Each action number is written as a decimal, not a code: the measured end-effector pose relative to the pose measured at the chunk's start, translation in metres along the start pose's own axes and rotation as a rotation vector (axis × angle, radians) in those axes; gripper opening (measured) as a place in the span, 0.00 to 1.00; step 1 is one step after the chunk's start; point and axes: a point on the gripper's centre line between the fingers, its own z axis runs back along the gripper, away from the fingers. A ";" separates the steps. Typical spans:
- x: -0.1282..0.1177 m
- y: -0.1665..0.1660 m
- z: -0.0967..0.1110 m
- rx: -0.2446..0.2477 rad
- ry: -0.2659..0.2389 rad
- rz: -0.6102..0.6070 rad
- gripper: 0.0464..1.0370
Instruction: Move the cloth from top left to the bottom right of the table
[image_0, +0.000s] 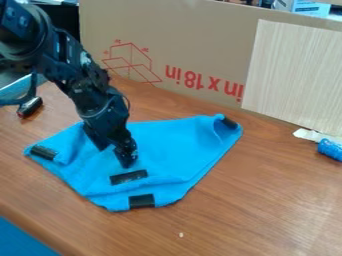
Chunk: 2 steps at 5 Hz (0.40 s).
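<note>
The arm (79, 82) is finished in black, with bluish sheen thrown over the bulky, rounded joint (25, 31) at the upper left of the frame. Round screw heads (23, 22) are set into it. The narrower lower section is flecked with grey, and a thin dark cable (127, 101) is looped beside it.

And there hangs the black gripper (117, 154), left of centre, over the blue cloth (170, 150) on the wooden table (267, 200), cardboard (194, 40) behind!
</note>
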 end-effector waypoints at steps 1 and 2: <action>-0.013 -0.027 0.005 -0.029 0.006 -0.025 0.96; -0.024 -0.051 0.010 -0.051 0.006 -0.048 0.96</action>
